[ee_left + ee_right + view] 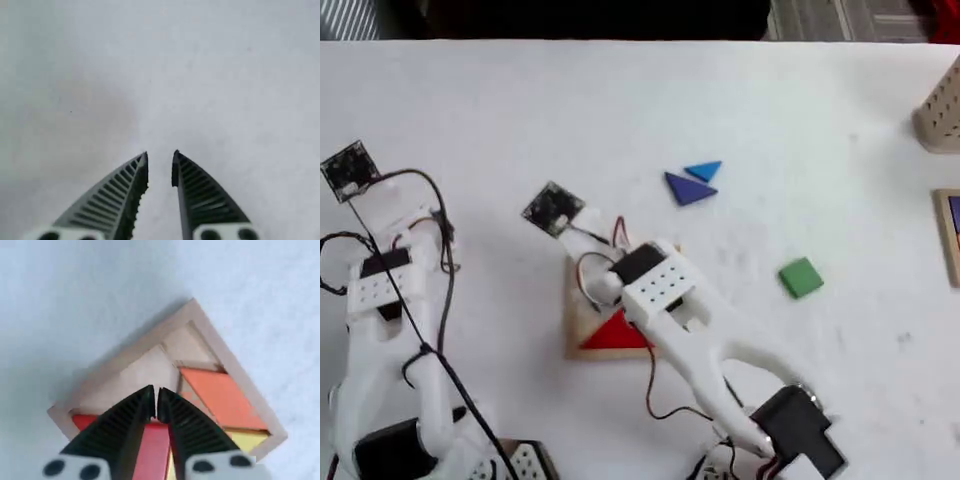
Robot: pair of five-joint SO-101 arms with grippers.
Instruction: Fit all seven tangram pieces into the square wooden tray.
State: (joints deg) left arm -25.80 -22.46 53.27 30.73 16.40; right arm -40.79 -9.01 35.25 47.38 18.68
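My high camera looks down over the whole table (620, 100). My left wrist camera faces the table close up; my right sits close above the tray (120, 357), which the high view shares.

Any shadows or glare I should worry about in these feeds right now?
High view: the table is evenly lit with no glare; the right arm, not shadow, covers most of the tray. Left wrist view: a soft dark patch lies on the table ahead of the left tool. Right wrist view: the tray casts a shadow beside one rim, but its inside is readable.
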